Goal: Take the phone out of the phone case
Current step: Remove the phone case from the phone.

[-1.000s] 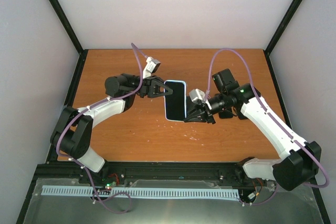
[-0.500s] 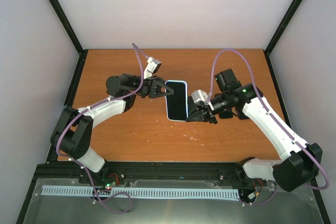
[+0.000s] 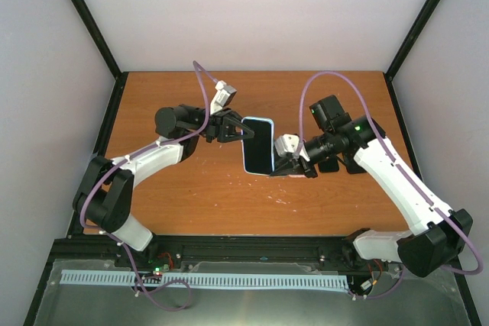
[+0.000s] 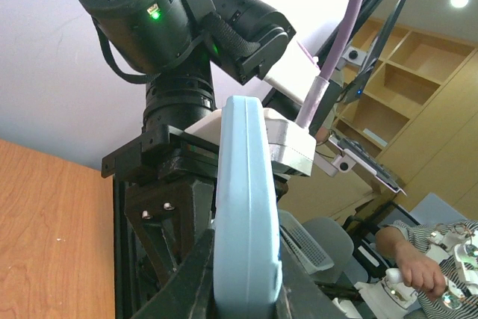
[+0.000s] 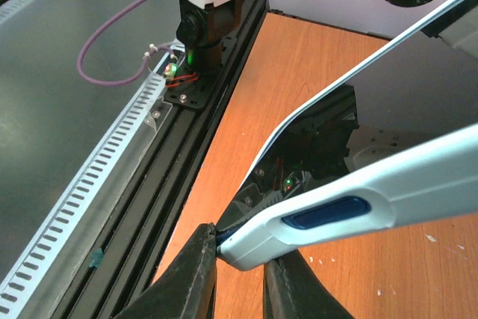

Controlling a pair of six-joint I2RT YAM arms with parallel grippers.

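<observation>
Left of centre in the overhead frame, your left gripper [image 3: 237,131] is clamped on the upper left edge of the pale-blue phone case [image 4: 243,207]. Its wrist view shows the case edge-on, pinched between the black fingers low in the frame.

At centre, the dark-screened phone [image 3: 258,146] sits inside that case, and both are held between the two arms over the orange-brown wooden table [image 3: 191,196]. Within the last second the pair stayed almost in place, and both arms have stayed with it.

Right of centre, your right gripper [image 5: 237,252] has its jaws closed on the case's lower right corner, beside the darker blue side button. Its gripper has turned slightly.

This looks like a slight turn only. No gap between phone and case can be made out, so the separation itself seems not yet begun. A peel at one held corner appears to be the likely opening move.
</observation>
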